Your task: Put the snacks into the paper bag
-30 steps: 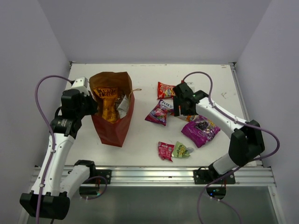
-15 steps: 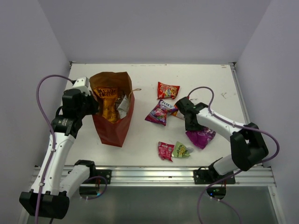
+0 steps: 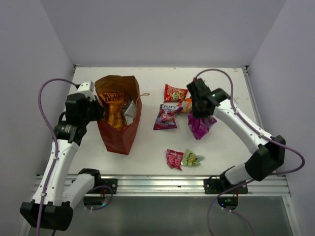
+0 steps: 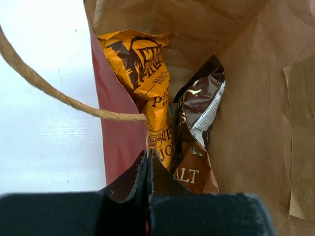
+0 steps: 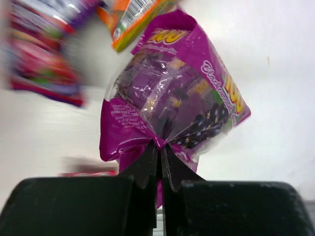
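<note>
My right arm reaches across the tabletop (image 3: 147, 150), elbow bent and wrist raised. The right hand (image 5: 160, 147) is clenched on the crimped edge of the purple bag (image 5: 172, 98), a glossy, crinkled packet with a clear window that hangs above the tabletop near the orange packet (image 3: 186, 104). My left arm stands upright beside the paper bag (image 3: 118, 137). The left hand (image 4: 147, 162) is pinched flat on the bag's reddish wall, just beside the twine handle (image 4: 49, 93). Inside, the orange chip bag (image 4: 147, 73) and dark-brown chip bag (image 4: 197, 123) stand upright, touching.
</note>
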Available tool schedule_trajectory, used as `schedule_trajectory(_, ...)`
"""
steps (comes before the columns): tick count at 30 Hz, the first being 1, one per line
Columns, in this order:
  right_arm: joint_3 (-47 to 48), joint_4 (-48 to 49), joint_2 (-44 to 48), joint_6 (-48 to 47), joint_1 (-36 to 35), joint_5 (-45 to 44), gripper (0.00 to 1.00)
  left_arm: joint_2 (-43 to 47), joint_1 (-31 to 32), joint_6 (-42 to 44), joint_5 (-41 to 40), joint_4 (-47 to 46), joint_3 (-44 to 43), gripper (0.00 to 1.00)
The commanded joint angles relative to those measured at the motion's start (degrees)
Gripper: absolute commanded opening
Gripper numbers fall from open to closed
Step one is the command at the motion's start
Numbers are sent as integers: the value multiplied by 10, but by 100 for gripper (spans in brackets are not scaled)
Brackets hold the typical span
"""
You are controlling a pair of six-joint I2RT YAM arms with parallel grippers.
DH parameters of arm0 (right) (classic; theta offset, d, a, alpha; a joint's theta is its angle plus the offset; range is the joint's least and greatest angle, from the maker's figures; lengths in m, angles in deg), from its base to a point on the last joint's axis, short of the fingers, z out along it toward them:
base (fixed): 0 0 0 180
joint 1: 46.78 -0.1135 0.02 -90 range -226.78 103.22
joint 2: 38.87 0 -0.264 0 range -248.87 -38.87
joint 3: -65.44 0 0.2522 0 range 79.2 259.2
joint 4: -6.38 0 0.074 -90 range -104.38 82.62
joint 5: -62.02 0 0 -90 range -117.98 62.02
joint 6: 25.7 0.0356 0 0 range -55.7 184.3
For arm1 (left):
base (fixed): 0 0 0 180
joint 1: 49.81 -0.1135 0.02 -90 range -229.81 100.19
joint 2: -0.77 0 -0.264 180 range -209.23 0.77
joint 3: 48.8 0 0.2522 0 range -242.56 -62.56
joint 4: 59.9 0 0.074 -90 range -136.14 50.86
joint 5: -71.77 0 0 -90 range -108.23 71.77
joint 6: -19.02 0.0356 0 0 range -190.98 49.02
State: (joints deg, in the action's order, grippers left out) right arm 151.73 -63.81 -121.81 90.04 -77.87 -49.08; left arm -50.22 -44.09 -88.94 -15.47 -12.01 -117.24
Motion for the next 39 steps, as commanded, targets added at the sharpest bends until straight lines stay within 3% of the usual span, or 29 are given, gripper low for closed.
schedule_trajectory(1,268,26,-12,-61,-12,36,0,3,4,6,-4,6,-38,0)
schedule_trajectory(3,411,-1,-77,-88,-31,44,0,2,6,10,-7,1,-40,0)
schedule_trajectory(8,595,20,-176,-115,-92,121,0,11,6,3,-1,-8,-17,0)
schedule_trajectory(13,723,67,-258,-94,-115,270,0,15,6,4,-5,-12,-10,0)
schedule_trajectory(17,730,145,-285,-42,-127,363,0,11,6,2,-2,-16,-8,0)
schedule_trajectory(20,727,145,-302,-32,-146,393,0,11,6,3,0,-19,-7,0)
schedule_trajectory(32,583,117,-277,-32,-191,419,1,5,6,2,4,-25,-3,0)
schedule_trajectory(34,582,113,-273,-38,-193,416,18,4,6,2,4,-25,-1,0)
schedule_trajectory(35,589,107,-273,-44,-194,412,47,4,6,2,4,-27,-2,0)
schedule_trajectory(36,596,105,-273,-49,-194,408,62,4,6,2,6,-26,-1,0)
schedule_trajectory(39,654,78,-271,-70,-194,386,67,2,6,2,7,-28,-1,0)
